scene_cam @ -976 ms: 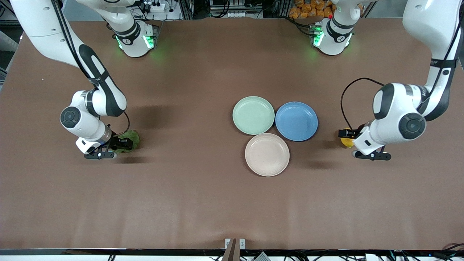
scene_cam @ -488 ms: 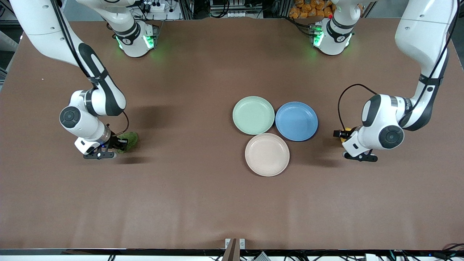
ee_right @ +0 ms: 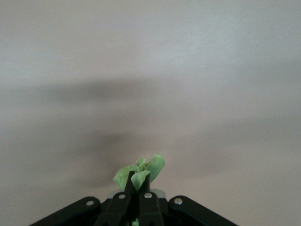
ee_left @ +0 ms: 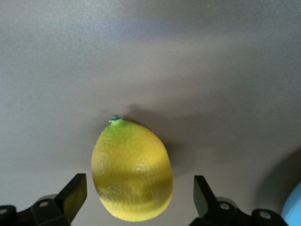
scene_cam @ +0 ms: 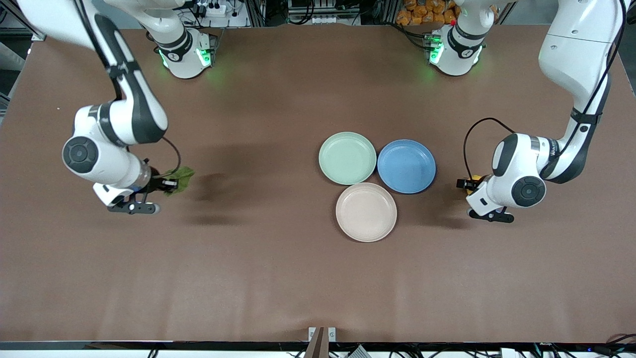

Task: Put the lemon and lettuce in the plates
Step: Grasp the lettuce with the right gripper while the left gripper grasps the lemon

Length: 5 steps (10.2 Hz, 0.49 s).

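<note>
The lemon (ee_left: pixel 131 172) lies on the table between the spread fingers of my left gripper (ee_left: pixel 138 202), with a gap on each side. In the front view only a yellow bit of the lemon (scene_cam: pixel 475 177) shows beside the left gripper (scene_cam: pixel 464 184), at the left arm's end of the table. My right gripper (scene_cam: pixel 166 185) is shut on the lettuce (scene_cam: pixel 181 175) and holds it above the table at the right arm's end. The lettuce (ee_right: pixel 140 172) sticks out past the closed fingertips. The mint plate (scene_cam: pixel 347 157) and the beige plate (scene_cam: pixel 366 212) are empty.
A blue plate (scene_cam: pixel 406 165) lies beside the mint plate, between it and the lemon; its rim shows in the left wrist view (ee_left: pixel 294 207). The beige plate lies nearer the front camera than both. Brown table all round.
My right arm has risen, lifting the lettuce off the table. My left arm's wrist has shifted a little toward the plates, with the gripper staying at the lemon.
</note>
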### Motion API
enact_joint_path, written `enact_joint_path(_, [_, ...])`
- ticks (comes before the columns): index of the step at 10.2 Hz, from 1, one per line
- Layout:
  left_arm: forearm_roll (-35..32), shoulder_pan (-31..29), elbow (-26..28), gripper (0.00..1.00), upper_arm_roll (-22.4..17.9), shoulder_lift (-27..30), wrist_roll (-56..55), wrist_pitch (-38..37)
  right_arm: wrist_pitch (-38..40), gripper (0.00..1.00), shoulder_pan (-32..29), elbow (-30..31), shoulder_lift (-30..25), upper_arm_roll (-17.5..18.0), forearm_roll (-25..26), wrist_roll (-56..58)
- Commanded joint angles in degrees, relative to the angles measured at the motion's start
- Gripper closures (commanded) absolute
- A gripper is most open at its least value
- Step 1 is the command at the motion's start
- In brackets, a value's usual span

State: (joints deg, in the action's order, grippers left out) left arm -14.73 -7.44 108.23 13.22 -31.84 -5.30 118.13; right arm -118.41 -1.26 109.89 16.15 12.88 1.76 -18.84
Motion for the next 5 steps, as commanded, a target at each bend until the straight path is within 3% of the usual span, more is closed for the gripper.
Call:
enact_joint_path(1, [-1.9, 0.1, -1.3, 0.0, 0.0, -1.7, -2.9, 0.8, 3.0, 1.0, 0.8, -3.2, 0.5, 7.5, -3.2, -13.4])
enact_joint_path(2, [-1.9, 0.4, -1.4, 0.05, 0.0, -2.0, -4.1, 1.6, 2.3, 1.0, 2.1, -3.4, 0.7, 9.5, -4.8, -17.9])
enact_joint_path(3, [-2.0, 0.4, -1.4, 0.78, 0.0, -1.8, -4.1, 1.7, 0.4, 1.0, 3.7, -3.3, 0.9, 11.7, -5.2, -23.4])
enact_joint_path(4, [-2.0, 0.1, -1.5, 1.0, 0.0, -1.5, -4.0, 1.8, -1.9, 1.0, 6.7, -3.3, 1.2, 13.1, -5.2, -30.0])
enact_joint_path(5, [-2.0, 0.3, -1.7, 1.0, 0.0, -1.1, -3.8, 1.8, -4.8, 1.0, 10.5, -3.4, 1.4, 13.2, -5.3, -35.9])
